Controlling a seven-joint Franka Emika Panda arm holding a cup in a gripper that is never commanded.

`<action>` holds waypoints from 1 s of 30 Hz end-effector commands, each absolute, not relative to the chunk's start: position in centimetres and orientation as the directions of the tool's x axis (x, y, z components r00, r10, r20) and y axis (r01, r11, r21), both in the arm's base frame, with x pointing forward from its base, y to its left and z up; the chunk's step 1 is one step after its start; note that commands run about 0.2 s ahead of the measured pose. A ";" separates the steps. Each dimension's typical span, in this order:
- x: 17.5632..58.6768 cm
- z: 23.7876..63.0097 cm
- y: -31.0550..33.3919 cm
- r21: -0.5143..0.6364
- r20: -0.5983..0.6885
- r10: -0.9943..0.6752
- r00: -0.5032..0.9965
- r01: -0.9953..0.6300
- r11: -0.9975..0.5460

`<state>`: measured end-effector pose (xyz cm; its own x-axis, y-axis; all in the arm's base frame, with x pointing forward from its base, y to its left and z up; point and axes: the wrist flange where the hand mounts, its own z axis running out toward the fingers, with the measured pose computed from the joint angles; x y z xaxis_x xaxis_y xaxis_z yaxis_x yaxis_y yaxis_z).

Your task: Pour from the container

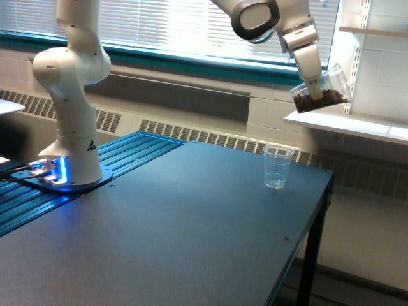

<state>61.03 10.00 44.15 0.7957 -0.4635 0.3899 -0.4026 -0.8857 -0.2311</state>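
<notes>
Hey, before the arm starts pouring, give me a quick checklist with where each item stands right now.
1. Hand grips the wide clear plastic cup: ok.
2. Brown contents inside the cup: ok.
3. Narrow tapered clear cup upright on the dark table: ok.
4. Tapered cup empty: ok, looks empty.
5. Wide cup directly above the tapered cup: not ok, it hangs higher and toward the exterior view's right.
6. Depth alignment: cannot tell.
</notes>
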 end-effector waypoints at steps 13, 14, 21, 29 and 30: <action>56.6 44.3 12.9 -0.212 0.430 -0.374 0.822 -0.310 -0.927; 56.3 44.3 13.1 -0.209 0.431 -0.367 0.824 -0.305 -0.929; 54.1 43.6 14.6 -0.192 0.431 -0.327 0.841 -0.268 -0.944; 51.8 42.9 16.5 -0.173 0.431 -0.278 0.858 -0.224 -0.959; 51.5 42.7 16.8 -0.171 0.428 -0.272 0.862 -0.218 -0.961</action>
